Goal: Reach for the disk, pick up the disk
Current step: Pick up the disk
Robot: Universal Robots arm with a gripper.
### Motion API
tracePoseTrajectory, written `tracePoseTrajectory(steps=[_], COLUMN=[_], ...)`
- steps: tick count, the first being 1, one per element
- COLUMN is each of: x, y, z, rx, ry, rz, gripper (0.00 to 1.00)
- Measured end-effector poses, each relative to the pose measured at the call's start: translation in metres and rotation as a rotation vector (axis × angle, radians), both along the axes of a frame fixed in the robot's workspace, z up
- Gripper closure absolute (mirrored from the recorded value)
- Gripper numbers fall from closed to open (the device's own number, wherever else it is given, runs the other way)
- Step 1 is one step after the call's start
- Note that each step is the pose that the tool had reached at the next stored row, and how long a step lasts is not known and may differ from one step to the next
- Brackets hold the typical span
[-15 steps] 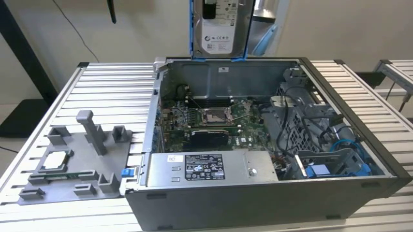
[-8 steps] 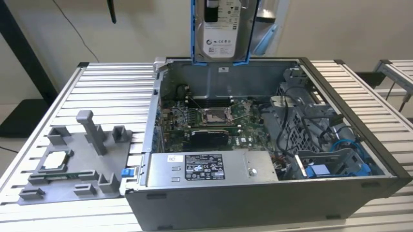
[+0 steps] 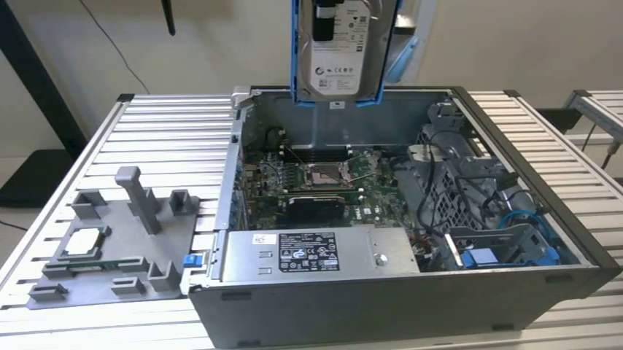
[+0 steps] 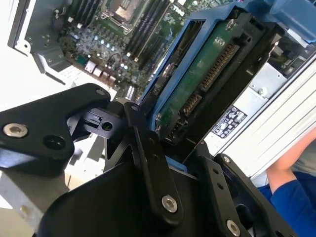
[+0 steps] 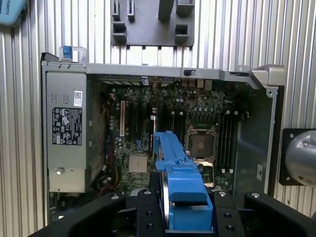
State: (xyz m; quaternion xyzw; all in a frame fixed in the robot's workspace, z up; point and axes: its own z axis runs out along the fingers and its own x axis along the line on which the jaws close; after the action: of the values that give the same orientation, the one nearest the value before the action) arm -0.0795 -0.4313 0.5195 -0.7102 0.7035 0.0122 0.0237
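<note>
Black gripper fingers (image 5: pixel 148 212) clamped on silver-grey metal hard disk (image 3: pixel 340 51) with white label and blue plastic bracket. Held upright, lifted well above open grey metal computer case (image 3: pixel 545 284). Below, green motherboard (image 3: pixel 311 182) and long grey power-supply box (image 3: pixel 316 251) inside case, on slatted metal table (image 3: pixel 165 131).
</note>
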Motion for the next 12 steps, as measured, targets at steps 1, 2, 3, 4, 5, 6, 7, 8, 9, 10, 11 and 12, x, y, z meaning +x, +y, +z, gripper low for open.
tracePoseTrajectory(steps=[1,2,3,4,5,6,7,8,9,10,11,12], x=[0.001,0.001,0.002,0.002,0.003,0.004,0.005,0.006,0.007,0.008,0.008,0.009], y=[-0.0021,-0.0042,-0.0063,-0.0083,-0.0105,-0.0128,-0.0149,-0.0171,-0.0193,-0.0213,-0.0233,-0.0253], z=[-0.0002,-0.0004,-0.0006,-0.0009,-0.0011,-0.0013,-0.0016,-0.0018,-0.0021,-0.0024,-0.0026,-0.0028], rx=[0.0001,0.0001,0.0001,0.0001,0.0001,0.0,0.0001,0.0,0.0001,0.0,0.0001,0.0001], ry=[0.0,0.0001,0.0001,0.0002,0.0003,0.0003,0.0004,0.0004,0.0005,0.0005,0.0006,0.0007], rz=[0.0,0.0,0.0,0.0,0.0,0.0,0.0,0.0,0.0,0.0,0.0,0.0], gripper=[1.0,1.0,1.0,1.0,1.0,1.0,1.0,1.0,1.0,1.0,1.0,1.0])
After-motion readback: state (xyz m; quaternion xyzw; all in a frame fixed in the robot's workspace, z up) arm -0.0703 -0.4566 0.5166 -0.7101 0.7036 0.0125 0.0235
